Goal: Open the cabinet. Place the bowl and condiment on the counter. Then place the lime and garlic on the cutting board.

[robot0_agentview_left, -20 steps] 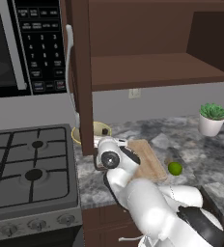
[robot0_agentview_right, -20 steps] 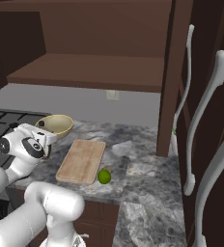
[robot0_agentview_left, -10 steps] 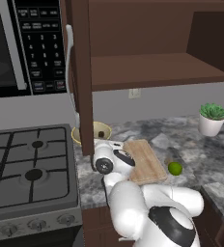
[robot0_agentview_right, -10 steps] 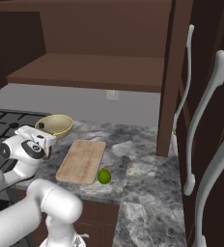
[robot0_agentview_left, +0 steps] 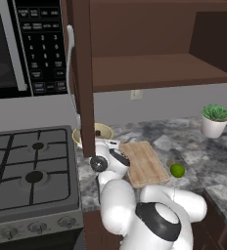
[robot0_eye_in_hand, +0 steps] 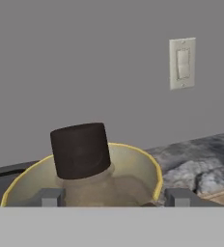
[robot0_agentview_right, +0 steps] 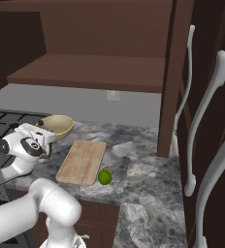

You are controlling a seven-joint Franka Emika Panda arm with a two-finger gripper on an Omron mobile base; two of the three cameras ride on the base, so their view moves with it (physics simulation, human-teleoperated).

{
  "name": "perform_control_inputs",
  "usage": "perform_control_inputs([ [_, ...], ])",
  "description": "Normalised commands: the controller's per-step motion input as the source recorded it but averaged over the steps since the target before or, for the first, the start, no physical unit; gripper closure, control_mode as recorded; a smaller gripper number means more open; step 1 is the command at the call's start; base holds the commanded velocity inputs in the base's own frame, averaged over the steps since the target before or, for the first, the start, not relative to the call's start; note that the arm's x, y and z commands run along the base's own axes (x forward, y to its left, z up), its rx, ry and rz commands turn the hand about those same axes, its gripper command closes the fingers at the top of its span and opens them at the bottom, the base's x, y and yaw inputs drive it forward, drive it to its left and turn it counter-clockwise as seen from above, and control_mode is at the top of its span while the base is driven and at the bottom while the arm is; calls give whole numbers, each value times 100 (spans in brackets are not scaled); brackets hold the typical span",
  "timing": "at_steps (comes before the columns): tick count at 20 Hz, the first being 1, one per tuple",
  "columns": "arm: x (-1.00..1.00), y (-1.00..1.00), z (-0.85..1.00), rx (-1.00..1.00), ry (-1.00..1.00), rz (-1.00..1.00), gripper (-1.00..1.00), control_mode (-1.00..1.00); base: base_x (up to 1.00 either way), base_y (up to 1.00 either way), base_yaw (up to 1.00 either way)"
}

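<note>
Grey marbled counter [robot0_agentview_left: 193,156] is running across the lower half of both base views, with an open dark cabinet [robot0_agentview_left: 154,73] filling the top and a stove [robot0_agentview_left: 32,166] at the left of the left base view. At centre of the hand view the condiment bottle [robot0_eye_in_hand: 82,161], dark-capped with a brownish body, is standing between the gripper [robot0_eye_in_hand: 109,198] fingertips, inside the yellow-rimmed bowl [robot0_eye_in_hand: 133,164]. The jaws are standing wide to either side of the bottle's body; whether they are touching it I cannot tell. The bottle is probably light, rigid and smooth-sided, so it could slip or tip; gripping the body below the cap, squarely, looks safest. The bowl looks stiff and possibly breakable, best pinched at the rim. Right of it the cutting board [robot0_agentview_right: 83,161] is lying flat, with the lime [robot0_agentview_right: 104,177] just off its near right corner; small and round, it is likely to roll.
</note>
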Motion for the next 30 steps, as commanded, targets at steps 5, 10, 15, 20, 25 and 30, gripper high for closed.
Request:
perform_control_inputs([
  [5, -4, 4, -28, 0, -2, -1, 100, -100, 0, 0, 0],
  [10, -18, 0, -38, 1, -6, -1, 100, -100, 0, 0, 0],
  [15, -13, 0, -39, 2, -5, 0, 100, -100, 0, 0, 0],
  [20, -2, -1, -28, 4, -3, -1, -100, -100, 0, 0, 0],
  [25, -10, -6, -14, 5, -5, 0, -100, -100, 0, 0, 0],
  [30, -23, -5, -10, 5, -5, 0, -100, -100, 0, 0, 0],
])
